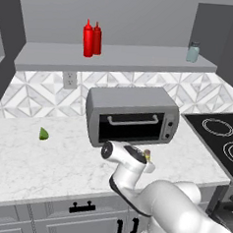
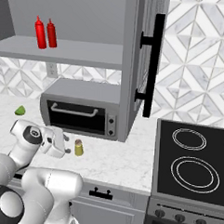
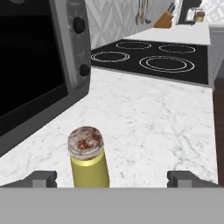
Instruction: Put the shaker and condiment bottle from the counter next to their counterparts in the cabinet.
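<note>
Two red bottles (image 1: 88, 39) (image 1: 97, 38) stand side by side on the cabinet shelf (image 1: 117, 59). Two shakers: a pale teal one (image 1: 193, 52) up on that shelf, a yellow one (image 3: 88, 158) down on the counter (image 1: 46, 158). One toaster oven (image 1: 132, 115). One lime wedge (image 1: 44, 133). One stove (image 2: 190, 160), with four rings visible.
</note>
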